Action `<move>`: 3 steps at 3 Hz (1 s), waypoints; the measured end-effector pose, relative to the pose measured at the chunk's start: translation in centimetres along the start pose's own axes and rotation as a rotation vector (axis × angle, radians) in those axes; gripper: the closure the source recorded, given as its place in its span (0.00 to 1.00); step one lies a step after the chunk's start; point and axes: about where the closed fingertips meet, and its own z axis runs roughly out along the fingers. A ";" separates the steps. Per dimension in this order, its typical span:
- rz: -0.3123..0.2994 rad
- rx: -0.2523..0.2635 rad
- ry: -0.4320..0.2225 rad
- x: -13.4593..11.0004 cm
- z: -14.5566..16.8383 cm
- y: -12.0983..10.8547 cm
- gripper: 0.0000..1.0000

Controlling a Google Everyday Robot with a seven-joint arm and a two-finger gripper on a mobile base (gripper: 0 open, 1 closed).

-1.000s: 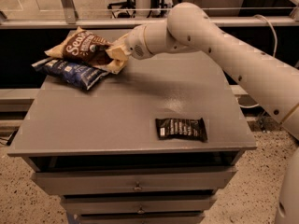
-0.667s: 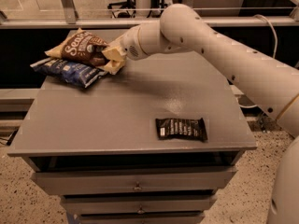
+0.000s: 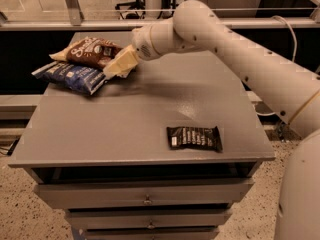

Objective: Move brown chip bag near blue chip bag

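The brown chip bag (image 3: 89, 52) lies at the far left of the grey cabinet top (image 3: 145, 119), its near edge resting over the blue chip bag (image 3: 70, 77), which lies flat just in front of it. My gripper (image 3: 120, 64) is at the brown bag's right end, with its pale fingers (image 3: 121, 60) open at that end of the bag. The white arm reaches in from the right.
A small flat black wrapped bar (image 3: 194, 137) lies near the front right of the top. Drawers (image 3: 145, 199) sit below the front edge. A railing (image 3: 75, 6) runs behind the cabinet.
The gripper has opened and the brown bag has sunk down flatter. The blue bag and the black bar have not moved.
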 end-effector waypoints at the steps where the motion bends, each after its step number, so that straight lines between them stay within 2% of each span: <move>1: -0.034 -0.018 0.010 1.0 -2.9 -1.4 0.00; 2: -0.081 -0.068 0.018 3.5 -8.4 -1.4 0.00; 3: -0.128 -0.103 0.053 6.2 -11.9 -0.7 0.00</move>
